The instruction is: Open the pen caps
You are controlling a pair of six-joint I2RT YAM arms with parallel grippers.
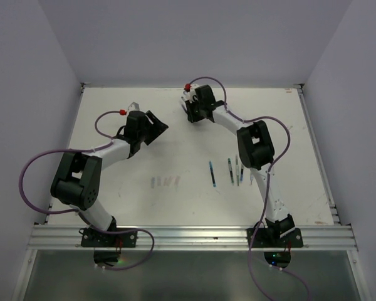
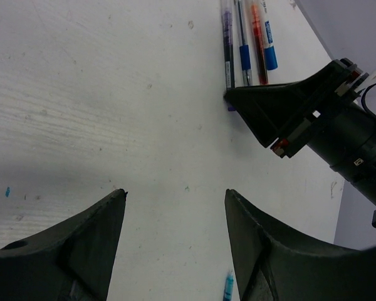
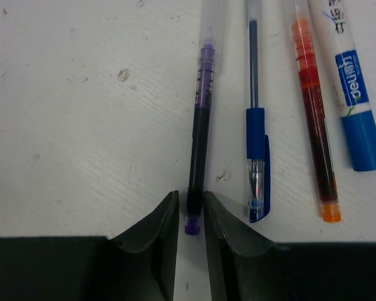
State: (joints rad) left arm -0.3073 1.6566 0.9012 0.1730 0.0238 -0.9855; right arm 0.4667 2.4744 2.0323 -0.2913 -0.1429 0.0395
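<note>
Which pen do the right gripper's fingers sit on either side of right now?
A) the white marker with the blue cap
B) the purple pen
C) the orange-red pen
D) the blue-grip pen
B: in the right wrist view, the right gripper has one finger on each side of the purple pen at its near end.

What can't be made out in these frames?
Top view: pale bits left of the pens are too small to tell caps from barrels.
Right wrist view: the purple pen tip sits between the right jaws; gripped or just flanked is unclear. The pens' far ends are cut off by the top edge.
Left wrist view: a teal object is cut by the bottom edge.
</note>
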